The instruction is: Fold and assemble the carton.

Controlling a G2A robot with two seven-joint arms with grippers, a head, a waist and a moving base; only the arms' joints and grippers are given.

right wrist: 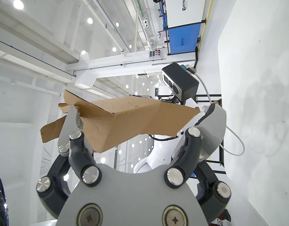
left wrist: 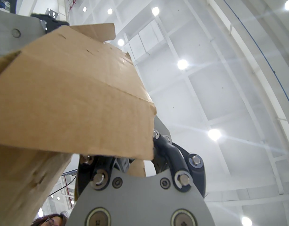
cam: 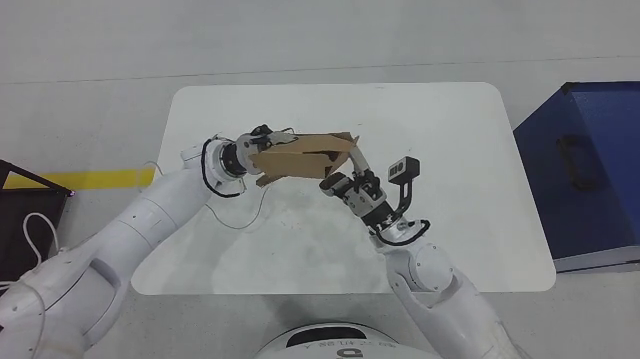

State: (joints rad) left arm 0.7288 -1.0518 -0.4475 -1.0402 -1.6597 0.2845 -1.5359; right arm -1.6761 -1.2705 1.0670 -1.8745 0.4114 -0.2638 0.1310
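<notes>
The brown cardboard carton (cam: pixel 305 155), partly folded with loose flaps, hangs above the middle of the white table (cam: pixel 460 219). My left gripper (cam: pixel 263 146) holds its left end. In the left wrist view the carton (left wrist: pixel 74 90) covers that gripper (left wrist: pixel 125 152), which is shut on a flap of it. My right gripper (cam: pixel 344 181) sits under the carton's right end. In the right wrist view that gripper (right wrist: pixel 135 116) is open wide, and the carton (right wrist: pixel 139 121) lies mostly beyond its fingertips. One silver finger (right wrist: pixel 67 125) overlaps a loose flap.
A dark blue case (cam: pixel 590 174) stands off the table's right side. A black frame (cam: pixel 25 184) and a yellow floor strip (cam: pixel 100 177) lie to the left. The left arm's black wrist camera (right wrist: pixel 179 81) is just beyond the carton.
</notes>
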